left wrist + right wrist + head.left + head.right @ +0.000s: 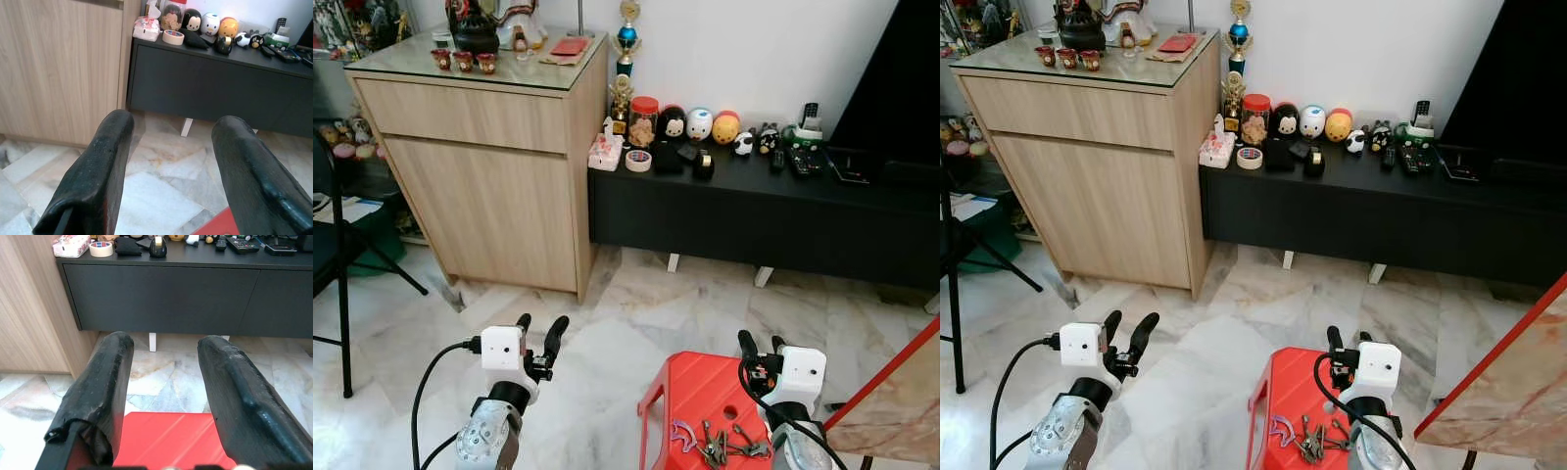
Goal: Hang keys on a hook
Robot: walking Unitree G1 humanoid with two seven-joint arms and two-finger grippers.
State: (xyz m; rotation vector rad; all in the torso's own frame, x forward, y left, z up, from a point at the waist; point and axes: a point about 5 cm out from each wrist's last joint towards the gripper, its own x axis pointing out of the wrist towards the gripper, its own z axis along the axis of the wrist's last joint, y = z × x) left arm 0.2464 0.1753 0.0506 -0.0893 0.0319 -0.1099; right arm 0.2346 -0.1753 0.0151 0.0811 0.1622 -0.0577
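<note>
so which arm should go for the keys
Right. The keys lie on the red stool, beside the right gripper, which hovers open over the stool. The left gripper, also open, is off to the side over bare floor.

No readable text anywhere — tape roll [101, 248] shows coloured print, too small to read
</note>
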